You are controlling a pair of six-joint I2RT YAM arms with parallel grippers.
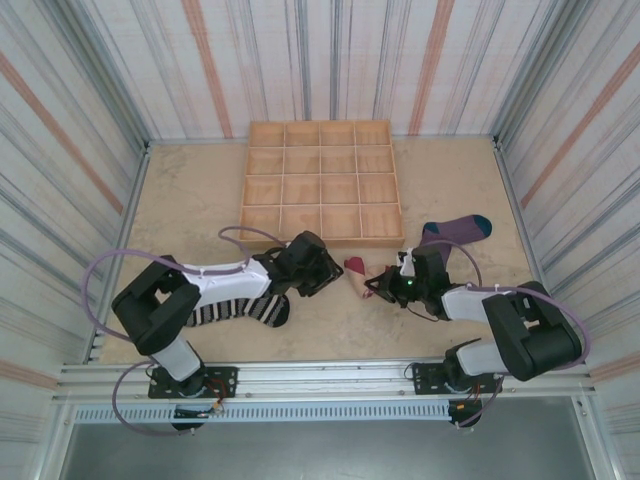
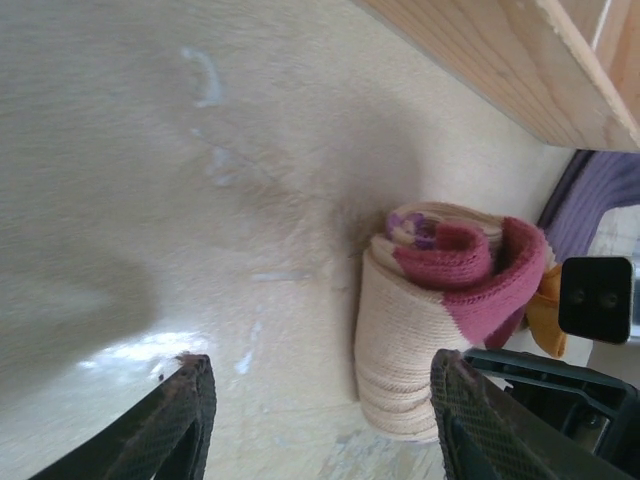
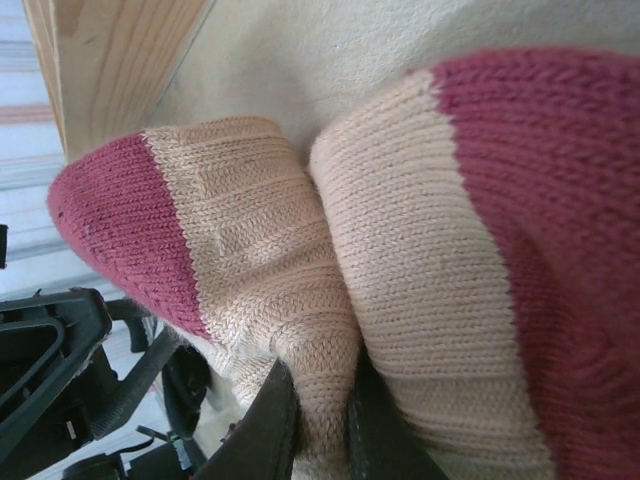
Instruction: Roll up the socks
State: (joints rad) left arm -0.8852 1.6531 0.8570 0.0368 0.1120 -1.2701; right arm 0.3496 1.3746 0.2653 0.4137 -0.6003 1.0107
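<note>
— Nearest, our left arm [image 1: 225, 277] is hiding part of the striped sock [image 1: 245, 310].
— Beyond it, we're seeing the tan sock [image 2: 410, 340] lying rolled on the tabletop [image 2: 150, 150], red toe curling outside; the right claw [image 3: 312, 410] is pinching it, the left claw [image 2: 322, 385] gaping beside it.

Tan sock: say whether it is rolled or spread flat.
Rolled. In the left wrist view the tan sock forms a tight coil, red end spiralled; the right gripper pinches its fabric.
</note>
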